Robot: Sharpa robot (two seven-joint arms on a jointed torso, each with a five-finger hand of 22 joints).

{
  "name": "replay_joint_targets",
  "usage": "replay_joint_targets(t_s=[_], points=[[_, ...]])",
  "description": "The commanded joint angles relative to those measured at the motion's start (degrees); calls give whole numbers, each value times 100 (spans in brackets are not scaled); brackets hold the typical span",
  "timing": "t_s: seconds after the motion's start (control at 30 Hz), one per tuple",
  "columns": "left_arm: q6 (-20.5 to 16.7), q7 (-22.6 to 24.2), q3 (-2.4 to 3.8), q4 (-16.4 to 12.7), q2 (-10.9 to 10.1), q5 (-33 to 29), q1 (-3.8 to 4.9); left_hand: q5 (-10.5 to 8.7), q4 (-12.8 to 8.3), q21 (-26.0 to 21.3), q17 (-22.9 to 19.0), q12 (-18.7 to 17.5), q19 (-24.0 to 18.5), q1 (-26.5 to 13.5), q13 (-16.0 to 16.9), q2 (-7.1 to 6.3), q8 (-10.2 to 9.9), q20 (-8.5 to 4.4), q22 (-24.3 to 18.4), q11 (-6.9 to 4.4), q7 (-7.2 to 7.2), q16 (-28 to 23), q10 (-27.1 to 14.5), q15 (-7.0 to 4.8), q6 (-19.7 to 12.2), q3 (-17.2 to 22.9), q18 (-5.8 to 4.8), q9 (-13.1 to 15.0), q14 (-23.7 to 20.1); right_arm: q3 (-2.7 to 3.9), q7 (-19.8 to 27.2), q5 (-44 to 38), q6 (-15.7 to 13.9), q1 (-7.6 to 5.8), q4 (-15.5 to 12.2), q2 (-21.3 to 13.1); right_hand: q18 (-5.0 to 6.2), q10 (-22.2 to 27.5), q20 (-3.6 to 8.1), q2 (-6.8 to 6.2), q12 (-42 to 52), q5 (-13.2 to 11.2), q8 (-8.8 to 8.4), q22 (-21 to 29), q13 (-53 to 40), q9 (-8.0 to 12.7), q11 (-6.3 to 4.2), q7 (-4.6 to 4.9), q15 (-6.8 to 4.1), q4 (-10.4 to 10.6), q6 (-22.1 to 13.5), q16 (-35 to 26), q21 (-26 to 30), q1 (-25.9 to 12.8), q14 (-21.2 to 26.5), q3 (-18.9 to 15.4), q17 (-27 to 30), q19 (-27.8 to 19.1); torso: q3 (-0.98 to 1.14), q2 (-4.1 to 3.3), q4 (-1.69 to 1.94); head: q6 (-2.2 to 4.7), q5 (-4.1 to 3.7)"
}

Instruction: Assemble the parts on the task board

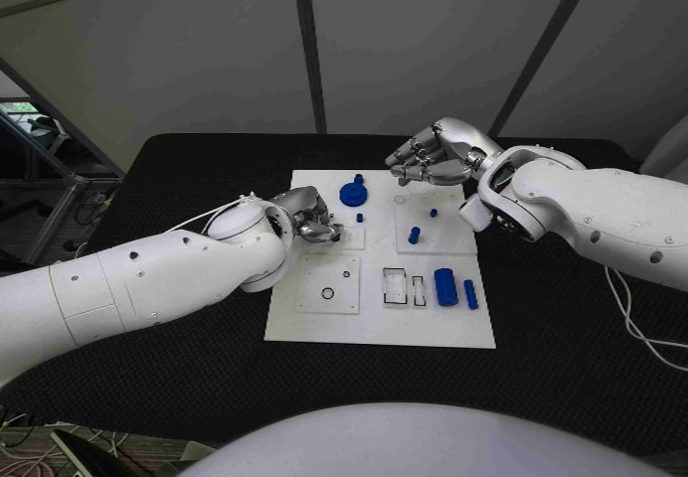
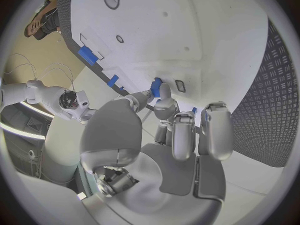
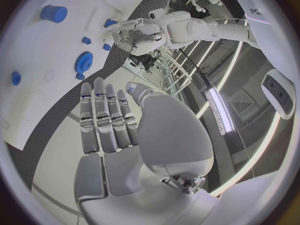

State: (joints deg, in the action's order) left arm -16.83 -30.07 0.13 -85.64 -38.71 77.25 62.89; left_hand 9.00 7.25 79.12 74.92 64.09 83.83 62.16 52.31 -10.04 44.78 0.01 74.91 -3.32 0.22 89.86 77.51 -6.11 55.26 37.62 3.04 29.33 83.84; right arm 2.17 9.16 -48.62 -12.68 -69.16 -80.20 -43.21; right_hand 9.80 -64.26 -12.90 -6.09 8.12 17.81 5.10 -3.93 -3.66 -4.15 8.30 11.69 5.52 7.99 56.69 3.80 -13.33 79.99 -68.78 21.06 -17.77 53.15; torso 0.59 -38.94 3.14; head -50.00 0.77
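Note:
The white task board (image 1: 380,328) lies mid-table. My left hand (image 1: 313,221) hovers low over its left middle and pinches a small blue part (image 2: 156,87) between thumb and finger, close to a small slot in the board (image 2: 187,35). My right hand (image 1: 434,154) hangs above the board's far right edge, fingers side by side, holding nothing (image 3: 106,120). A blue gear (image 1: 353,192) stands at the far side, and a blue peg (image 1: 415,236) stands in the middle. A blue cylinder (image 1: 446,286) and a thin blue bar (image 1: 470,294) lie at the right.
The black table (image 1: 172,169) surrounds the board. Two tiny blue pieces (image 1: 433,212) (image 1: 362,216) sit near the gear. White insert plates with round and rectangular cut-outs (image 1: 333,286) lie on the near half. A white cable (image 1: 638,328) trails at the table's right.

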Motion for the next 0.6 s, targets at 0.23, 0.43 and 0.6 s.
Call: replay_joint_targets(t_s=[0.23, 0.43, 0.6], points=[[139, -46, -16, -18, -39, 40, -17, 26, -726, -33, 1448, -44, 21, 93, -26, 1, 24, 27, 748, -27, 0, -29, -2, -13, -50, 698, -22, 4, 598, 3, 73, -3, -45, -9, 8, 13, 66, 31, -16, 19, 7, 33, -37, 5, 6, -4, -10, 31, -11, 2, 7, -20, 31, -14, 37, 26, 10, 4, 1, 3, 2, 0, 4], [135, -56, -15, 2, -34, 71, -17, 26, -727, -34, 1448, -44, 21, 94, -26, 1, 24, 27, 748, -27, 0, -29, -2, -12, -50, 698, -21, 4, 598, 3, 69, -3, -38, -9, 10, 17, 66, 31, -16, 19, 7, 33, -37, 5, 6, -4, -10, 31, -11, 2, 7, -20, 31, -14, 37, 26, 10, 4, 1, -3, -4, 0, 11], [172, -56, -15, 8, -14, 77, -16, 21, -730, -28, 1448, -21, 25, 95, 8, -14, 24, 28, 753, -24, 2, -29, 13, -11, -46, 680, -23, 4, 598, 3, 66, -3, -37, -9, 13, 20, 66, 31, -16, 19, 7, 33, -37, 5, 6, -4, -10, 31, -11, 2, 7, -20, 31, -14, 37, 26, 10, 4, 2, 0, -7, 0, 10]])
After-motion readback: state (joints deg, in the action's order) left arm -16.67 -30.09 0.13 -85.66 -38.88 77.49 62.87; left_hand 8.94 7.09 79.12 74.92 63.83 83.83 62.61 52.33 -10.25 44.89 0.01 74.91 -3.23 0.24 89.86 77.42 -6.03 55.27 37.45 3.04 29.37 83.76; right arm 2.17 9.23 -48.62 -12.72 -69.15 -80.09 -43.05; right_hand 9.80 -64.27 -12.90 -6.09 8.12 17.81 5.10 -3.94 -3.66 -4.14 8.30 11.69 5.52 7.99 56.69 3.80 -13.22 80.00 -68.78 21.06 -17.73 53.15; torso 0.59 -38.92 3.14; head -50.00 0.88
